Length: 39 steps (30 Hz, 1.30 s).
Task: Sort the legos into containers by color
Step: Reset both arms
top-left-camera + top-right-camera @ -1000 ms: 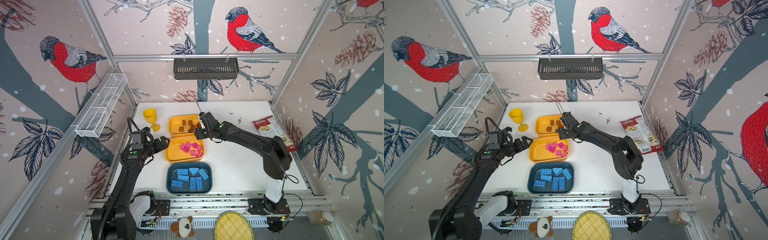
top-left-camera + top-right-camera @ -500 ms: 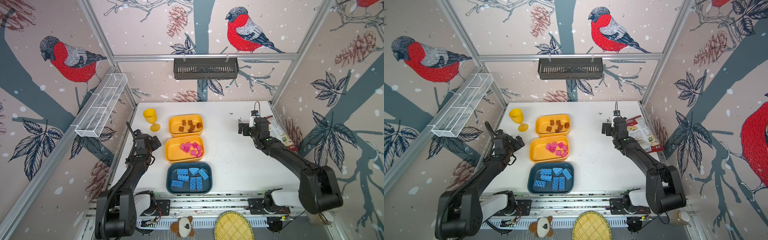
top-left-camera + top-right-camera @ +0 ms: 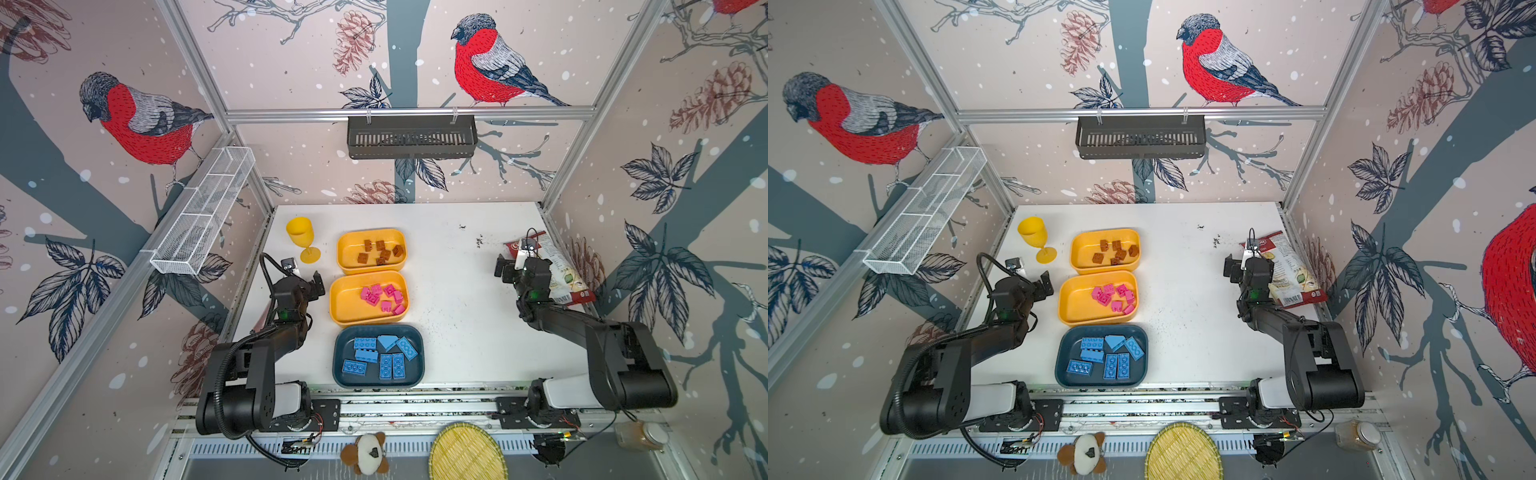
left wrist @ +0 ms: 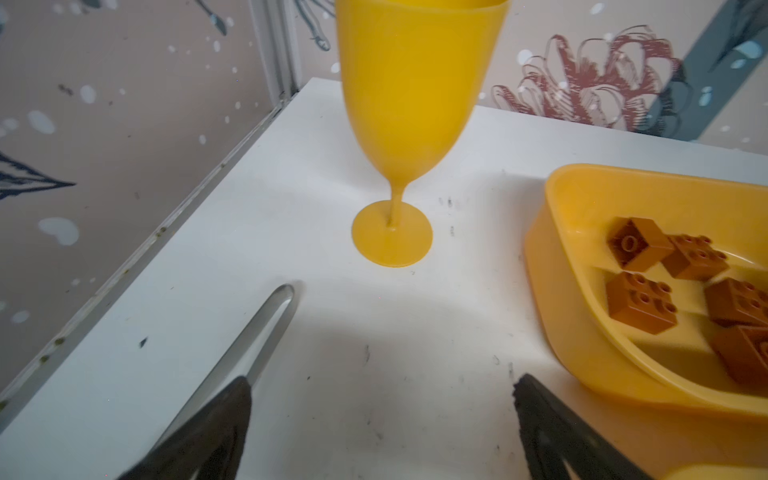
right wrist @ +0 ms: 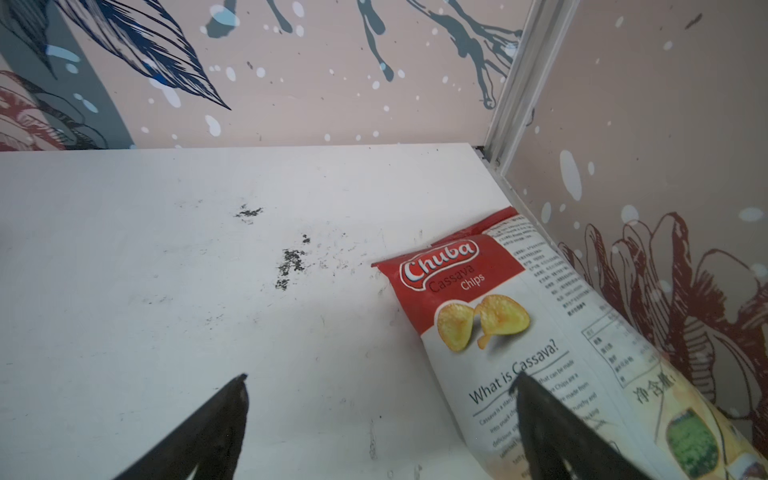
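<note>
Three containers stand in a column at mid-table in both top views. The far yellow tray (image 3: 345, 257) holds several brown legos (image 3: 380, 251), the middle yellow tray (image 3: 345, 299) several pink legos (image 3: 382, 296), and the near teal tray (image 3: 338, 365) several blue legos (image 3: 384, 353). My left gripper (image 3: 305, 274) is open and empty, left of the yellow trays; its wrist view shows metal tongs on the table by the left finger, and the far yellow tray (image 4: 557, 291) and its brown legos (image 4: 642, 301). My right gripper (image 3: 513, 259) is open and empty at the right side; in its own wrist view the right gripper (image 5: 380, 376) has one finger over a chips bag.
A yellow goblet (image 3: 302, 239) stands at the far left, just ahead of the left gripper. The chips bag (image 3: 561, 270) lies along the right wall. A woven tray (image 3: 467, 453), a plush toy (image 3: 365, 453) and a jar (image 3: 640, 434) sit below the table's front rail.
My right arm has swung from over the far yellow tray to the right side by the chips bag, and its jaws have opened wider. My left arm has folded back a little.
</note>
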Each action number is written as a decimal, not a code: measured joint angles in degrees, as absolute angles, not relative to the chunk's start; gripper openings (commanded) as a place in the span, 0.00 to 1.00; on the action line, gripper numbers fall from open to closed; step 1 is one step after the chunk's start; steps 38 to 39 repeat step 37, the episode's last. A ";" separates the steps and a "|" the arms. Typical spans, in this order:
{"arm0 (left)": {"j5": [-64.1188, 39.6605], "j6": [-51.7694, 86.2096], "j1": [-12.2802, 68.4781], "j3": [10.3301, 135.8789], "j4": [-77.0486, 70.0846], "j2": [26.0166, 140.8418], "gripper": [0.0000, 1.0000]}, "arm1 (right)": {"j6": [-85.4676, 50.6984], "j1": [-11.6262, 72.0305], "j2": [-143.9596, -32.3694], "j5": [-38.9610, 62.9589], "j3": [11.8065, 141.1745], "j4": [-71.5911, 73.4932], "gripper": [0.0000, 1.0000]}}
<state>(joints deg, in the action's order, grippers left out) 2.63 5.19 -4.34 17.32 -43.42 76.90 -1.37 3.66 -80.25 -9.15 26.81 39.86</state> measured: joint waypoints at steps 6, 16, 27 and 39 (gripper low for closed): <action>-4.62 0.97 -4.29 18.13 -50.85 80.90 0.98 | -0.60 1.28 -78.46 -2.15 20.40 46.92 0.99; -11.79 0.03 -4.29 20.73 -54.63 87.18 0.98 | 0.12 0.64 -84.09 0.38 14.15 59.48 0.99; -12.16 -0.36 -3.75 11.84 -70.24 88.79 0.98 | -2.96 1.02 -86.08 -5.32 13.19 66.43 0.99; -11.94 -0.38 -3.75 12.14 -72.97 89.17 0.98 | -3.25 0.95 -86.35 -7.51 13.78 66.41 0.99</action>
